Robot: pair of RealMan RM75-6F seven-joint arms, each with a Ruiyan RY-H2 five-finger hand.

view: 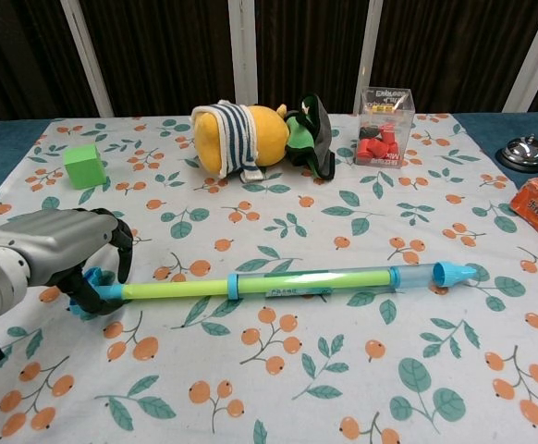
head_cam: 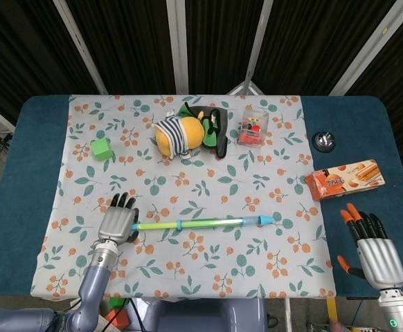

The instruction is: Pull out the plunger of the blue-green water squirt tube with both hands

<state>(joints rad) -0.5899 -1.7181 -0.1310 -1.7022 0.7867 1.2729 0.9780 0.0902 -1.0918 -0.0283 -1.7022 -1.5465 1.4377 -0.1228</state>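
Okay, my left hand point(view: 61, 254) has its fingers point(view: 121, 248) curled over the plunger handle point(view: 91, 287) at the left end of the water squirt tube point(view: 278, 279); thumb sits in front of the handle, on the side near me, and it looks like a grasp, though whether it is tight I cannot tell. From the head view the left hand point(head_cam: 117, 223) covers the handle end completely. Running away from those fingers to the right is the yellow-green plunger rod point(view: 177, 289), then a blue collar, then the clear barrel and the blue nozzle point(view: 454, 273) at the far end. Tube lies flat on the floral tablecloth point(view: 297, 370), roughly crosswise to me, tilted slightly up toward the nozzle side. My right hand point(head_cam: 376, 254) is well apart from the tube, off the cloth over the blue table edge point(head_cam: 357, 173), fingers straight and spread, holding nothing; it shows only in the head view. Beyond the left fingers, further back on the cloth, is a green cube point(view: 83, 165). Further back past the tube's middle is a yellow plush toy point(view: 241, 137) with a striped wrap and green-black parts, lying down. Just beside it to the right is a clear box point(view: 383, 127) with red pieces inside. Near the right hand's side are an orange snack box point(head_cam: 344, 178) and a call bell point(head_cam: 323, 142), both off the cloth.
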